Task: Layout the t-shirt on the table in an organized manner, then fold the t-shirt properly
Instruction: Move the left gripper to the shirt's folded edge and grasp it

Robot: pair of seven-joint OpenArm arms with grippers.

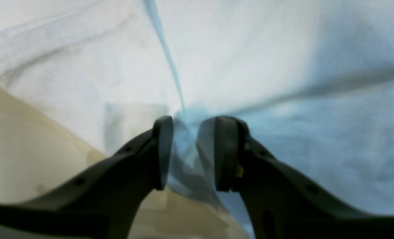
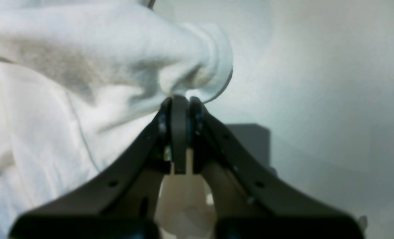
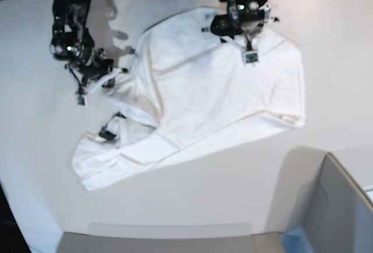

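The white t-shirt (image 3: 215, 95) lies crumpled and partly spread on the white table (image 3: 233, 194); its print does not show. My left gripper (image 3: 223, 27) is at the shirt's far edge, and in the left wrist view this gripper (image 1: 185, 122) is part open over a bunched fold of the shirt (image 1: 250, 49). My right gripper (image 3: 111, 73) is at the shirt's left side. In the right wrist view it (image 2: 180, 99) is shut on the hemmed edge of a sleeve-like fold (image 2: 197, 56), held slightly above the table (image 2: 316, 83).
A grey box-like corner piece (image 3: 338, 206) stands at the front right of the table. Both arms reach in from the far side. A dark grey shadow (image 2: 250, 139) shows behind the right gripper's fingers.
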